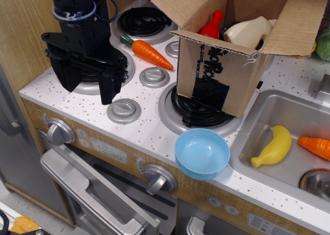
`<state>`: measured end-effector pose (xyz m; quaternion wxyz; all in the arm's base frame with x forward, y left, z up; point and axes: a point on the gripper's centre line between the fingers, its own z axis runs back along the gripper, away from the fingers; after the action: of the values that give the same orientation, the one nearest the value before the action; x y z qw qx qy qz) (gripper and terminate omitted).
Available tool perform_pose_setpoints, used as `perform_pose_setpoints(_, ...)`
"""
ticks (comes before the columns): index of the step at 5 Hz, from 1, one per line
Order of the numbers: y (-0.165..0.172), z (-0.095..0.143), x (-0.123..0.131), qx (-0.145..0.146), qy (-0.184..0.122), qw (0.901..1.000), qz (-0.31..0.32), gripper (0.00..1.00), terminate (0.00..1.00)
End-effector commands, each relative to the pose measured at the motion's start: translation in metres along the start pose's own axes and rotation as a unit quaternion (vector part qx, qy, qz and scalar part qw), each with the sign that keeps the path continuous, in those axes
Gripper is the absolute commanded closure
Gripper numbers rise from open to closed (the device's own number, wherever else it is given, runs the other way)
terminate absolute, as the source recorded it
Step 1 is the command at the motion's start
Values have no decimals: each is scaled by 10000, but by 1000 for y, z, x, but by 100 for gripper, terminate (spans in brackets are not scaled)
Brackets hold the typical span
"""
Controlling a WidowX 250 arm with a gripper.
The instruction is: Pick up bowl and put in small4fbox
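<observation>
My hand (pixel 98 85) hangs at the upper left of the frame, over the left front burner (pixel 90 72), well apart from the bowl. I can make out one dark finger (pixel 109 85) pointing down at the worktop (pixel 154 129) and a bulkier block to its left, but from this angle I cannot tell whether the fingers are spread or pressed together; nothing is between them.

The light-blue bowl (pixel 202 153) sits at the lower middle of the frame, right on the front edge of the worktop, just beside the corner of the steel sink (pixel 268 111) and just in front of the right front burner (pixel 198 114). It stands mouth up and looks empty. Being round, it has no long axis to line up with, so I judge any side of the rim would serve for a pinch; the near rim overhangs the edge a little, which leaves room for a finger there.

The cardboard box (pixel 221 72) stands at the upper middle, resting partly on that burner, flaps thrown open so the top is free. A red bottle (pixel 211 24) and a cream jug (pixel 250 31) already lie inside, so the free room looks to be toward the front wall. A toy carrot (pixel 149 52) lies between the burners, pointing to the lower right.
</observation>
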<state>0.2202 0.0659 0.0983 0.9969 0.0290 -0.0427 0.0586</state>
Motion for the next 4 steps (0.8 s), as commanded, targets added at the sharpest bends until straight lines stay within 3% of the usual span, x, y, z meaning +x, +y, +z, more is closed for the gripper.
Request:
perform_pose_setpoints(1, 0, 0, 0, 0, 0, 10000, 0, 0, 0)
perform_pose_setpoints(2, -21, -8, 15, -119, -249, 9976, 631, 0, 0)
perform_pose_setpoints(4, -83, -11, 9, -569, -185, 9897, 1297, 0, 0)
